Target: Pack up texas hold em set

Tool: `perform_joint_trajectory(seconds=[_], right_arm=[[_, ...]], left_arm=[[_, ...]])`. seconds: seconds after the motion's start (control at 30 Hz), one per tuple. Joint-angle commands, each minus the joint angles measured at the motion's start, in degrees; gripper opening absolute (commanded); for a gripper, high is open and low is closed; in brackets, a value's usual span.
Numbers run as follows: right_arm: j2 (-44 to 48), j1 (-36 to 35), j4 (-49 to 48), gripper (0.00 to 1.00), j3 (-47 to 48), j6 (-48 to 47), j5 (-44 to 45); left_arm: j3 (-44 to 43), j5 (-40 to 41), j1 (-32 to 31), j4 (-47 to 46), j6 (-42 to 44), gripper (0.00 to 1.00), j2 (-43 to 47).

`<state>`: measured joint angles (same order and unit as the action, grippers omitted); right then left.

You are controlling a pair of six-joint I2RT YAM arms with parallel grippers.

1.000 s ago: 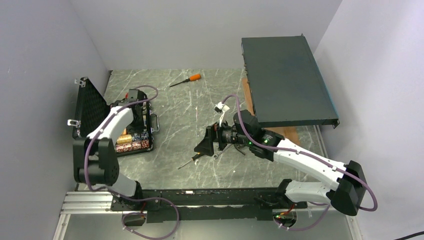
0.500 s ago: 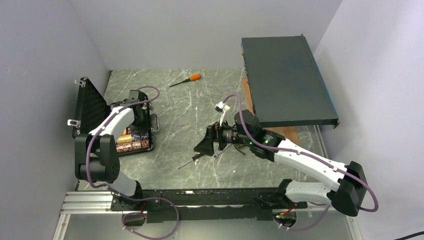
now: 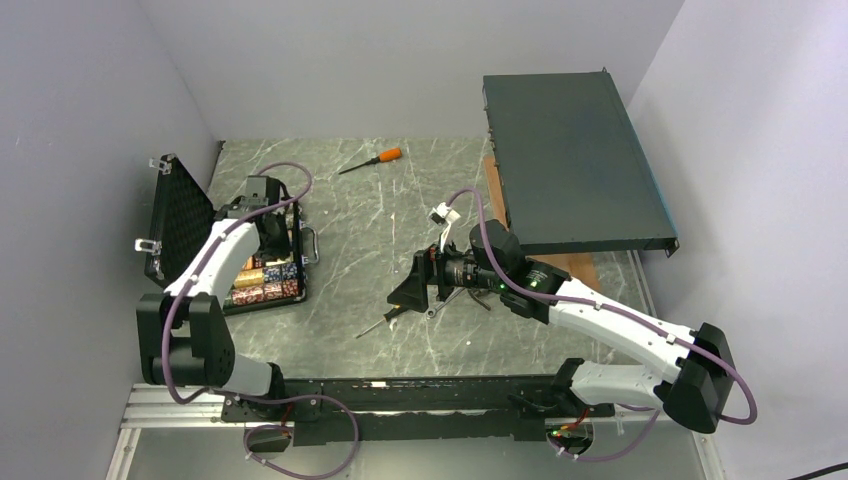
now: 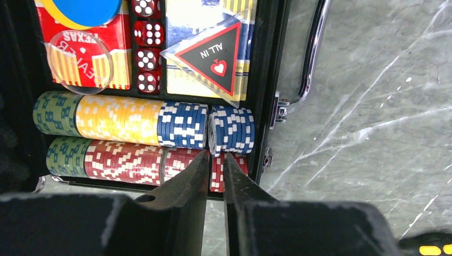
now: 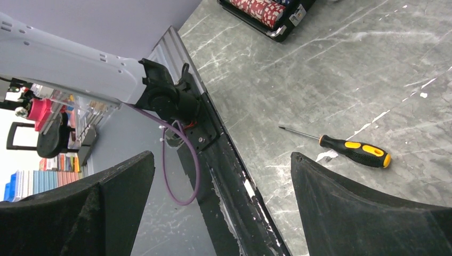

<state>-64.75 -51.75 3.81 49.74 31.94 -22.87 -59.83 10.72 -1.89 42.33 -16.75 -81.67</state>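
The black case (image 3: 302,268) lies open at the table's left, its foam lid (image 3: 180,215) standing upright. Inside are rows of green, yellow, blue and red chips (image 4: 120,120), red dice (image 4: 146,53), an "ALL IN" triangle (image 4: 210,56), a clear disc (image 4: 80,61) and a blue disc (image 4: 80,8). A short blue stack (image 4: 232,128) sits slightly out of line at the row's right end. My left gripper (image 4: 216,156) hovers over the red row, its jaws a narrow slit apart with nothing between them. My right gripper (image 5: 218,154) stands wide open mid-table, holding nothing.
A yellow-and-black screwdriver (image 5: 352,151) lies on the marble near the right gripper. An orange-handled screwdriver (image 3: 372,160) lies at the back. A large dark flat box (image 3: 570,170) leans at the right rear. The case's metal handle (image 4: 314,53) sticks out over the table.
The left arm's elbow has swung outward to the left, and its wrist has shifted slightly over the case. The right arm has not moved.
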Motion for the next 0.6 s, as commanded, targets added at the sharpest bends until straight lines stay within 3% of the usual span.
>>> perform_joint_trajectory(seconds=[0.0,0.23,0.47,0.57], right_arm=[[1.7,-0.1,-2.3,1.0,-0.2,0.1,-0.1],[1.1,-0.1,-3.3,1.0,-0.3,0.7,-0.6],[1.5,-0.1,-3.0,1.0,-0.3,0.7,-0.6],[1.9,-0.1,-3.0,1.0,-0.6,0.7,-0.4]], left_arm=[[-0.6,-1.2,0.1,-0.1,0.7,0.2,-1.9],[-1.2,-2.7,0.1,0.4,1.8,0.14,-5.8],[-1.2,0.2,0.2,2.2,2.2,0.01,-9.0],[-0.6,2.1,0.3,2.7,1.9,0.0,-8.9]])
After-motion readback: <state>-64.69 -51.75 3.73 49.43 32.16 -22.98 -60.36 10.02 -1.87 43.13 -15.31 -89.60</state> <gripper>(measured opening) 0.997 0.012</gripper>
